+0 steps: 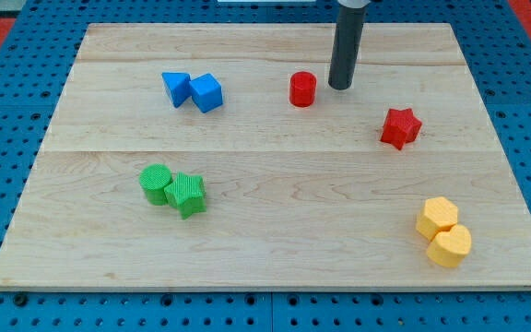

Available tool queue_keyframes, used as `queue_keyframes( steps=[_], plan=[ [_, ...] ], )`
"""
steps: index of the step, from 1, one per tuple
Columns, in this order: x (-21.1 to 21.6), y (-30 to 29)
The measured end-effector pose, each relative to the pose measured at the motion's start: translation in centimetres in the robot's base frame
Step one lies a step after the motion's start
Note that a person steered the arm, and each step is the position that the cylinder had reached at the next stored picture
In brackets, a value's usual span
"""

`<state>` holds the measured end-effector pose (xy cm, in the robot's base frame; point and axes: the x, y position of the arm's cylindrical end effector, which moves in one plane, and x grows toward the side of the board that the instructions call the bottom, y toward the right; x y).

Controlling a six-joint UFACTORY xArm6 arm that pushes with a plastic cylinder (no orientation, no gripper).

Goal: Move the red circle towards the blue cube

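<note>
The red circle (302,89) stands on the wooden board in the upper middle of the view. The blue cube (206,92) sits to its left, with clear board between them. A blue triangle (176,88) touches the cube's left side. My tip (341,87) rests on the board just right of the red circle, with a small gap between them. The dark rod rises from the tip to the view's top.
A red star (400,127) lies at the right. A green circle (157,183) and a green star (187,194) touch at the lower left. A yellow hexagon (437,218) and a yellow heart-like block (449,246) touch at the lower right. The board's edge (275,286) runs along the view's bottom.
</note>
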<state>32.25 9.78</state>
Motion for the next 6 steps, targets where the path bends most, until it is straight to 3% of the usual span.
queue_keyframes(
  steps=[3,5,6],
  plan=[
    [0.3,-6.0],
    [-1.7,9.1],
    [0.4,18.1]
  ],
)
